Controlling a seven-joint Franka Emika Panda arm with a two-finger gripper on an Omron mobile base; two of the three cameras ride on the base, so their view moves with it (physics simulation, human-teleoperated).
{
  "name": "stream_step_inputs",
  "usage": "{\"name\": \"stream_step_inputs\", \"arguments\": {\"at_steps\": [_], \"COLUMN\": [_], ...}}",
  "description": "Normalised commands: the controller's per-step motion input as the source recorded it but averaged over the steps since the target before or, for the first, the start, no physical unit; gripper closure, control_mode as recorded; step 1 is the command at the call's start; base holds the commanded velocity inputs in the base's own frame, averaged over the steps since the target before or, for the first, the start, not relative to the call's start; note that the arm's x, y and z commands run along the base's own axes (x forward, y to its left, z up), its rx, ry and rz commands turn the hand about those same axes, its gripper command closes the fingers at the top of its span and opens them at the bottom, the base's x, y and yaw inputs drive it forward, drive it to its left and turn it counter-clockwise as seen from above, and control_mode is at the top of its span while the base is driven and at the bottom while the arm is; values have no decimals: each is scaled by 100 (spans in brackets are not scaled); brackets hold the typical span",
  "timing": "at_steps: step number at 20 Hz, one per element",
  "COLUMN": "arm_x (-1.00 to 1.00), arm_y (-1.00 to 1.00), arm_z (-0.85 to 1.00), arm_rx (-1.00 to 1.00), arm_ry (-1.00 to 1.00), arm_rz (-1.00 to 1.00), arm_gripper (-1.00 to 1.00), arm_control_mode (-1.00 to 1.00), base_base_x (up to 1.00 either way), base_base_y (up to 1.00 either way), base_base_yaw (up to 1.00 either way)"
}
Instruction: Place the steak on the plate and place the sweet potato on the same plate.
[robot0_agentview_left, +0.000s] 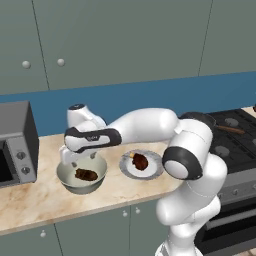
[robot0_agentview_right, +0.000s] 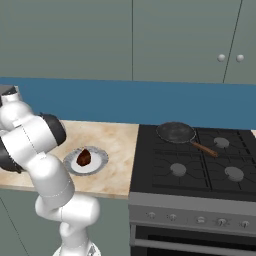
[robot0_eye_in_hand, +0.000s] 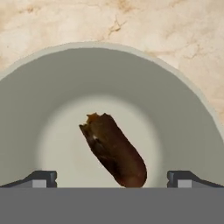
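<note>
The gripper hung just above the bowl, its jaws spread as wide as they go and holding nothing. In the hand view the two fingertips stood well apart at either side of the sweet potato, clear of it. The sweet potato lay on the floor of the bowl, tilted across its middle, one end ragged and the other rounded.

Just to the right of the bowl, on the same marble counter, sat the plate, near the bowl but not touching it. The steak lay on the plate, a yellow-orange bit at its left edge. From the right base view the steak sat near the middle of the plate.

Left of the bowl stood a microwave. Right of the plate was the stove, with a pan on a rear burner. No writing or brand could be read on anything.
</note>
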Motion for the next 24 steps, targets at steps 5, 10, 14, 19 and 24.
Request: {"name": "stream_step_inputs", "arguments": {"at_steps": [5,10,14,19,24], "arm_x": [-5,0,0,1,6], "arm_y": [-1,-2,0,0,0], "arm_z": [-2,-8,-7,-14,-15], "arm_rx": [0,0,0,0,0], "arm_ry": [0,0,0,2,8], "arm_rz": [25,29,22,16,0], "arm_gripper": [-100,-100,-100,-100,-100], "arm_control_mode": [-100,-100,-100,-100,-100], "base_base_x": [0,0,0,0,0], "base_base_y": [0,0,0,0,0], "base_base_yaw": [0,0,0,0,0]}}
